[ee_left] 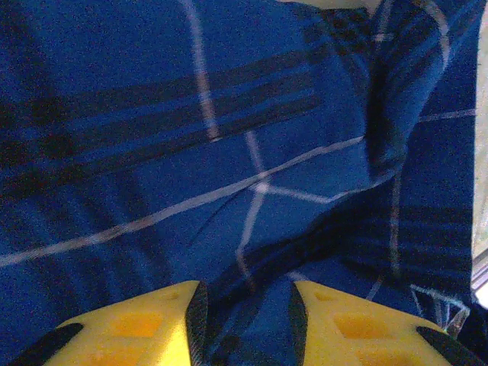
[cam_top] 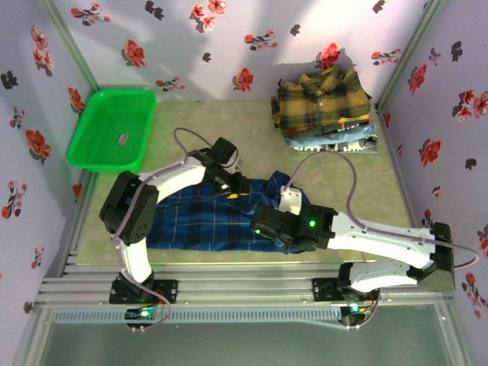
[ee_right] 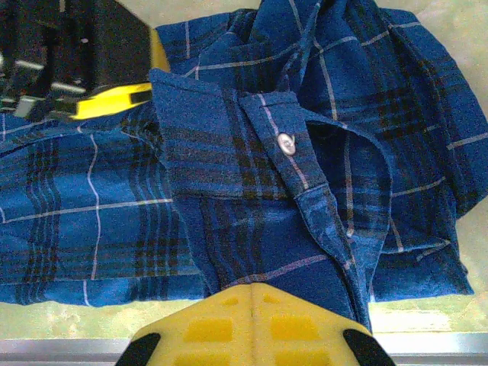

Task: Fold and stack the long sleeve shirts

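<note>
The dark blue plaid shirt [cam_top: 191, 221] lies spread and rumpled on the table, its buttoned cuff [ee_right: 286, 143] facing up. My left gripper [cam_top: 229, 184] is down on the shirt's far edge. In the left wrist view its yellow fingers [ee_left: 245, 293] stand a little apart, with a raised ridge of blue cloth [ee_left: 229, 114] between them. My right gripper [cam_top: 263, 223] is at the shirt's near edge. It is shut [ee_right: 250, 288], and creases in the cloth [ee_right: 252, 175] run into its tip. The mustard plaid shirt [cam_top: 324, 95] tops a folded stack over light blue shirts [cam_top: 335, 139].
A green plastic basket [cam_top: 110, 130] stands at the back left. The folded stack sits at the back right corner, near the wall. The table's metal front rail [ee_right: 76, 349] runs just below the shirt's hem. The left gripper's yellow finger [ee_right: 114, 101] shows beside the cuff.
</note>
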Motion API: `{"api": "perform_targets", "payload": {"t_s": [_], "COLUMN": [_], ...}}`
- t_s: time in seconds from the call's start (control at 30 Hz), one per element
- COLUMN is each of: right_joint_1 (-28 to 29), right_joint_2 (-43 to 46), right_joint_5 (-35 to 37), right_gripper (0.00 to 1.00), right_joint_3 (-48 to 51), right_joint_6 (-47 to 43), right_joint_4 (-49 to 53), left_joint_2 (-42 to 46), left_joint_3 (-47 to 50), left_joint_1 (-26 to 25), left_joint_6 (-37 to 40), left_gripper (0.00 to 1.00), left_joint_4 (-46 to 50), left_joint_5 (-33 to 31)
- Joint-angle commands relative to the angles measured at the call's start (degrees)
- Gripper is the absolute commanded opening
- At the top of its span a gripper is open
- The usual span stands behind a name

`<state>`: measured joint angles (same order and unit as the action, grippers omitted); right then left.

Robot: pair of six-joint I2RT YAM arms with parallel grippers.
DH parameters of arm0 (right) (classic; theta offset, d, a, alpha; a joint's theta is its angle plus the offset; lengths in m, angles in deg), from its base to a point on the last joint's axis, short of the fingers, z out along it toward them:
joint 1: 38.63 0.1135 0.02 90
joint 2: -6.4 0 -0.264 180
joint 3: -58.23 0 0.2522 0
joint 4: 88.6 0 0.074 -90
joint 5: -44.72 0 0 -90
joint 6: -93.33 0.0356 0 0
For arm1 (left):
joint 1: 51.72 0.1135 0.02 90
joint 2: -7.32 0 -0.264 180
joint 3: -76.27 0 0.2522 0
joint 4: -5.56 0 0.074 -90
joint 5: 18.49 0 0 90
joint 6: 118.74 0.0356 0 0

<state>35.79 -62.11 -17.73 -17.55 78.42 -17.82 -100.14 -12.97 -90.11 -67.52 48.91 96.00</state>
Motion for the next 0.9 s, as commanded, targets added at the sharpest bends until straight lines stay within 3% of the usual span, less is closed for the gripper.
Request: {"api": "perform_targets", "payload": {"t_s": [0.0, 0.27, 0.5, 0.87], "right_joint_1": [0.4, -1.2, -6.4, -10.3], "right_joint_2": [0.9, -0.5, -4.7, -12.4], "right_joint_5": [2.7, 2.4, -1.6, -5.8], "right_gripper": [0.00, 0.00, 0.00, 0.00], "right_joint_3": [1.2, 1.7, -2.0, -6.0], "right_joint_6": [1.6, 0.0, -7.1, -10.7], "right_joint_4": [1.9, -1.8, -6.1, -8.7], "left_joint_2": [-3.6, -12.6, -19.7, -28.5], "left_joint_3": [-3.8, -8.1, -18.4, -35.7], "left_joint_1": [-1.9, -2.3, 3.8, 9.2], "left_joint_6": [0.5, -0.2, 0.8, 6.0], "left_gripper": [0.36, 0.32, 0.31, 0.32], "left_joint_4": [0.5, 1.4, 2.0, 5.1], "left_joint_5": [-0.4, -4.6, -7.9, -3.0]}}
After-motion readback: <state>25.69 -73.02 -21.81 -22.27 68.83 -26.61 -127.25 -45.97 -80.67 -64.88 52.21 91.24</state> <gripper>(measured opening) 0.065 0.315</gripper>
